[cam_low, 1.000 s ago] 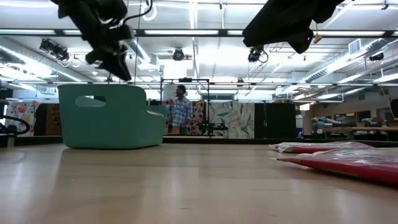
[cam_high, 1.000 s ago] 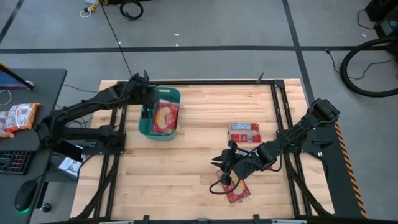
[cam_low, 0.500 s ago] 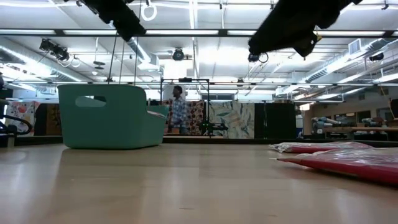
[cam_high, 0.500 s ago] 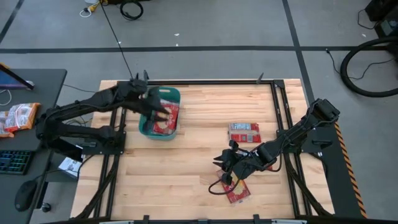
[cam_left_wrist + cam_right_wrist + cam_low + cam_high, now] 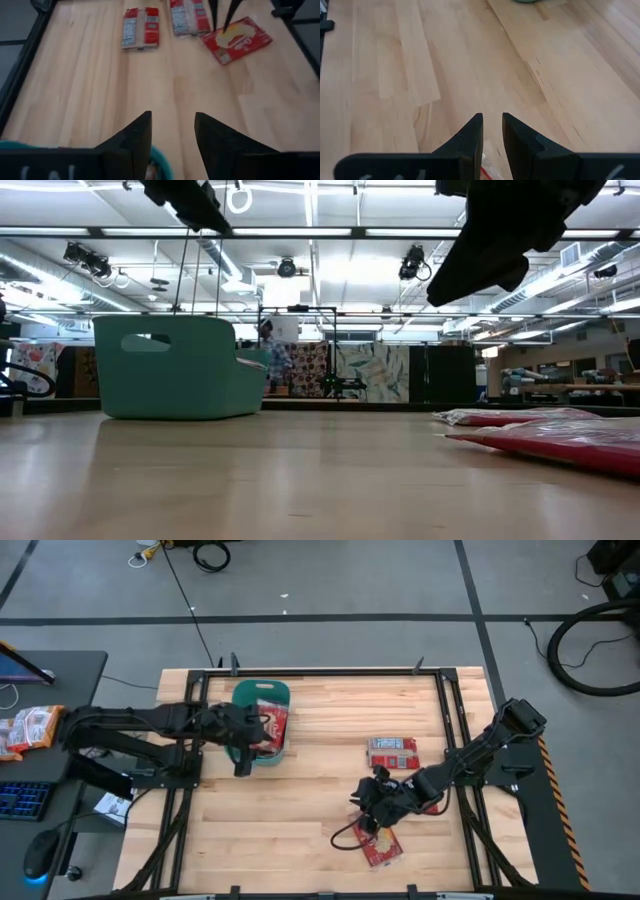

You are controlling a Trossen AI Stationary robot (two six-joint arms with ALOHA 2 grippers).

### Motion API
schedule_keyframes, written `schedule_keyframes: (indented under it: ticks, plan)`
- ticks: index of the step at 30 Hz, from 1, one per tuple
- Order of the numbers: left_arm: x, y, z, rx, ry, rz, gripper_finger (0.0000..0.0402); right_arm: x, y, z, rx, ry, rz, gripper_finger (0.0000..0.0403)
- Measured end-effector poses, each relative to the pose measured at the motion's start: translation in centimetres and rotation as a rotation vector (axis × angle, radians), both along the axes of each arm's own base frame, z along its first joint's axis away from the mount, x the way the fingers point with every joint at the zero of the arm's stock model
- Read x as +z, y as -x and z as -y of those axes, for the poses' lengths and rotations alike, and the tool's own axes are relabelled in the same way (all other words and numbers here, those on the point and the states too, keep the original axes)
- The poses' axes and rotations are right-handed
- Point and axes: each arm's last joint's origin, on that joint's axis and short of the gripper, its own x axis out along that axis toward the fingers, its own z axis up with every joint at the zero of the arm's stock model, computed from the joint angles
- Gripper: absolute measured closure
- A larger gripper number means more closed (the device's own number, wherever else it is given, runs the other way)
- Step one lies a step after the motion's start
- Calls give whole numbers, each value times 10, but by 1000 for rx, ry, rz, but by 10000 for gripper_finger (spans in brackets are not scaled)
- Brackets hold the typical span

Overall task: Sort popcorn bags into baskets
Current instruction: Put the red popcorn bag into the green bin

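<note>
The teal basket [image 5: 240,695] [image 5: 175,370] stands at the table's far left, with red popcorn bags [image 5: 268,728] lying inside it. Two more bags [image 5: 392,752] [image 5: 141,27] lie flat side by side right of centre. Another bag [image 5: 381,846] [image 5: 236,40] lies flat near the near edge. My left gripper [image 5: 258,732] [image 5: 172,135] hovers open above the basket, pointing toward the table's right. My right gripper [image 5: 368,802] [image 5: 492,132] hangs open over bare wood just beyond that near bag, its fingers a narrow gap apart. Both grippers are well above the tabletop in the low view.
A black frame [image 5: 330,671] runs around the wooden table. Bare wood [image 5: 300,800] stretches between the basket and the loose bags. Off the table's left edge is a desk with pale orange snack packets [image 5: 28,728] and a keyboard. A person stands far back in the room [image 5: 272,360].
My left arm has swung from the basket's far left corner across the basket toward the near edge, and its gripper has risen toward the top of the low view. My right gripper has shifted a little toward the table's right. The bags have not moved.
</note>
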Motion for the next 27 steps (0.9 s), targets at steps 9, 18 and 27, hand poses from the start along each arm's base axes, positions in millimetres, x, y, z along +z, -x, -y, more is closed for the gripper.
schedule_keyframes:
  ticks: [9,18,27]
  plan:
    - [-22,-14,21,-101,70,206,247,-2,-2,8,-20,22,-31,325]
    - [-56,-15,23,-62,107,340,247,-4,-2,21,-57,101,-70,325]
    - [-68,-13,21,-81,22,307,247,-1,-23,69,-218,85,-32,325]
